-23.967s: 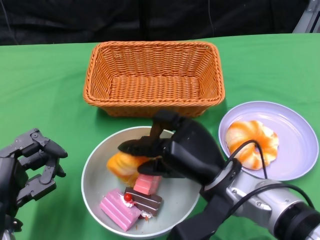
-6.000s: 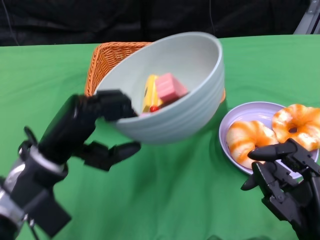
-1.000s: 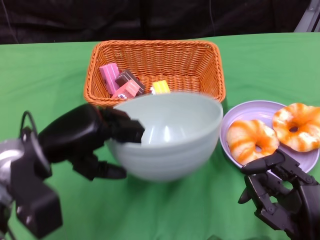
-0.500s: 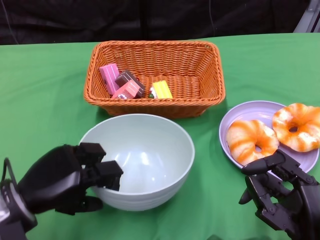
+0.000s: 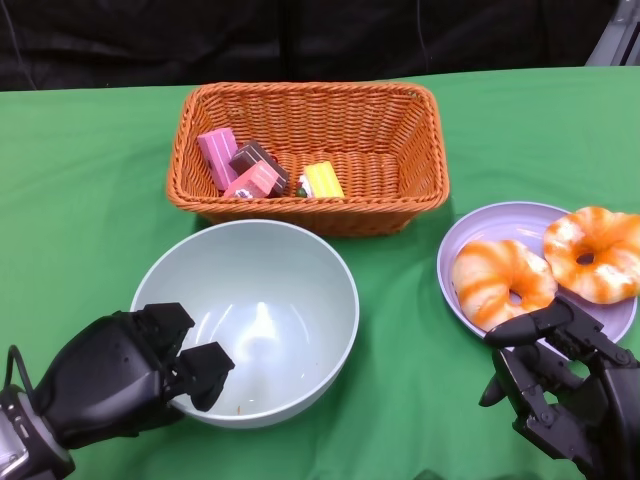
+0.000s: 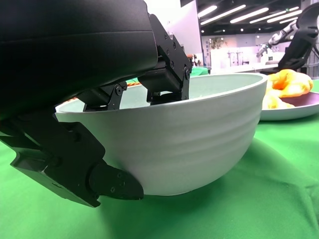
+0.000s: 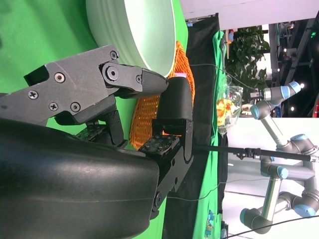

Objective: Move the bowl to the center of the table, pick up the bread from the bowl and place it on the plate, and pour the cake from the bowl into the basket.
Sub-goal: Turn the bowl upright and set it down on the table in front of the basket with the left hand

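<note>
Your pale green bowl (image 5: 250, 320) sits upright on the green table (image 5: 90, 200), just in front of the orange basket (image 5: 308, 155), and it looks empty apart from a few crumbs. The left hand (image 5: 130, 375) has hold of the bowl's near rim: fingers (image 5: 200, 370) hooked over the edge inside, thumb against the outer wall, which you can see clearly in the left wrist view (image 6: 164, 79).

Using the basket as your reference: the cake pieces (image 5: 262, 172) are all inside it, bunched toward its left half, a pink slice, a brown one, a reddish one and a yellow one. The lilac plate (image 5: 470, 232) is just to the right of the basket and a bit nearer to you, and it's carrying two glazed orange bread rings (image 5: 540, 270) lying side by side, touching.

The right hand (image 5: 560, 385) is in front of the plate, well right of the basket, holding nothing, fingers nearly closed and loosely bent above the cloth. The right wrist view shows its own fingers (image 7: 124, 79) with the bowl and basket beyond.
</note>
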### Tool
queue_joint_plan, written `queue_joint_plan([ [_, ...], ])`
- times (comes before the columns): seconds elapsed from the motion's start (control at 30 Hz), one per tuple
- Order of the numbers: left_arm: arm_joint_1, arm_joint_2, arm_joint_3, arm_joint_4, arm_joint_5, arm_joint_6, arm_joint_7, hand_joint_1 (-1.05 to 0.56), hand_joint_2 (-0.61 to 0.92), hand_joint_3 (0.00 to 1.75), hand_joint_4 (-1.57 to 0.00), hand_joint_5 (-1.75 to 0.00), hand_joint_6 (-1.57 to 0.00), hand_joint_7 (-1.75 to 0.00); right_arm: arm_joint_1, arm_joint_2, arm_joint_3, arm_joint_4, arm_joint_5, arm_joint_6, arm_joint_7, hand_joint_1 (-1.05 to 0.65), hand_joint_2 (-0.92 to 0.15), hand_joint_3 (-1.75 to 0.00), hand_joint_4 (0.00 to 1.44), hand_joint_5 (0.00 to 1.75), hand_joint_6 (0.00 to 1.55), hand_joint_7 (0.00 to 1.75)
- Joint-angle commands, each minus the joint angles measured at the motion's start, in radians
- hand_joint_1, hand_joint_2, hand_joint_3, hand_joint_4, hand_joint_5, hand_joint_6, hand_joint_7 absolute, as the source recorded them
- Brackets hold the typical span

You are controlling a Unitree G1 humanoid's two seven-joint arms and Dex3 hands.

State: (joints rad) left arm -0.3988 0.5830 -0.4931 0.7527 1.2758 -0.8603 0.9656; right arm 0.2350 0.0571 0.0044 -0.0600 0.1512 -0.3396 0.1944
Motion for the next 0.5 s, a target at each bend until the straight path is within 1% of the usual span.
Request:
queue_joint_plan([
  [0.03, -0.006, 0.021, -0.018, -0.008, -0.049, 0.060, -0.055, -0.06, 0.74, 0.24, -0.70, -1.75, -0.55, -1.71, 0.008, -0.007, -0.004, -0.022, 0.005, 0.013, -0.012, -0.19, -0.82, -0.53, 0.65, 1.62, 0.61, 1.32],
  [0.07, 0.000, 0.022, -0.021, -0.022, -0.063, 0.079, -0.087, -0.08, 0.77, 0.17, -0.69, -1.75, -0.55, -1.69, 0.009, -0.006, -0.003, -0.025, 0.005, 0.017, -0.014, -0.19, -0.82, -0.53, 0.65, 1.62, 0.61, 1.32],
  [0.13, 0.018, 0.032, -0.021, -0.061, -0.101, 0.098, -0.159, -0.13, 0.82, 0.09, -0.65, -1.75, -0.58, -1.56, 0.008, -0.007, -0.002, -0.024, 0.003, 0.015, -0.015, -0.18, -0.82, -0.53, 0.65, 1.62, 0.62, 1.32],
  [0.17, 0.029, 0.038, -0.019, -0.084, -0.122, 0.107, -0.199, -0.15, 0.85, 0.05, -0.64, -1.74, -0.64, -1.39, 0.007, -0.008, -0.002, -0.023, -0.001, 0.013, -0.016, -0.18, -0.82, -0.53, 0.65, 1.63, 0.62, 1.32],
  [0.2, 0.038, 0.043, -0.017, -0.102, -0.140, 0.115, -0.228, -0.18, 0.86, 0.03, -0.67, -1.64, -0.74, -1.06, 0.007, -0.009, -0.002, -0.022, -0.004, 0.011, -0.016, -0.18, -0.82, -0.53, 0.65, 1.63, 0.62, 1.32],
  [0.23, 0.044, 0.046, -0.017, -0.117, -0.153, 0.122, -0.249, -0.20, 0.88, 0.01, -0.69, -1.57, -0.91, -0.66, 0.007, -0.010, -0.002, -0.022, -0.005, 0.010, -0.017, -0.18, -0.82, -0.53, 0.65, 1.63, 0.62, 1.32],
  [0.27, 0.055, 0.056, -0.014, -0.144, -0.161, 0.139, -0.283, -0.20, 0.88, 0.01, -0.70, -1.55, -1.00, -0.47, 0.006, -0.010, -0.001, -0.021, -0.001, 0.011, -0.014, -0.18, -0.82, -0.53, 0.65, 1.63, 0.62, 1.32],
  [0.3, 0.062, 0.063, -0.014, -0.166, -0.167, 0.152, -0.308, -0.23, 0.90, 0.02, -0.73, -1.27, -0.99, -0.29, 0.006, -0.010, -0.001, -0.021, 0.002, 0.012, -0.012, -0.18, -0.82, -0.54, 0.65, 1.63, 0.61, 1.32],
  [0.33, 0.069, 0.069, -0.013, -0.183, -0.173, 0.163, -0.328, -0.25, 0.91, 0.02, -0.80, -1.00, -1.00, -0.15, 0.006, -0.011, -0.001, -0.021, 0.004, 0.012, -0.011, -0.18, -0.82, -0.54, 0.65, 1.63, 0.61, 1.32],
  [0.37, 0.074, 0.073, -0.012, -0.197, -0.179, 0.171, -0.342, -0.26, 0.92, 0.03, -0.83, -0.91, -1.00, -0.10, 0.006, -0.011, -0.001, -0.021, 0.005, 0.013, -0.010, -0.18, -0.82, -0.54, 0.64, 1.63, 0.61, 1.32],
  [0.4, 0.078, 0.074, -0.012, -0.205, -0.184, 0.176, -0.350, -0.26, 0.92, 0.03, -0.84, -0.86, -1.00, -0.07, 0.006, -0.011, -0.001, -0.021, 0.005, 0.013, -0.010, -0.18, -0.82, -0.54, 0.64, 1.63, 0.61, 1.32],
  [0.5, 0.085, 0.079, -0.013, -0.221, -0.195, 0.186, -0.365, -0.26, 0.92, 0.03, -0.86, -0.81, -1.01, -0.04, 0.006, -0.011, 0.000, -0.021, 0.005, 0.013, -0.010, -0.18, -0.82, -0.55, 0.64, 1.64, 0.60, 1.33],
])
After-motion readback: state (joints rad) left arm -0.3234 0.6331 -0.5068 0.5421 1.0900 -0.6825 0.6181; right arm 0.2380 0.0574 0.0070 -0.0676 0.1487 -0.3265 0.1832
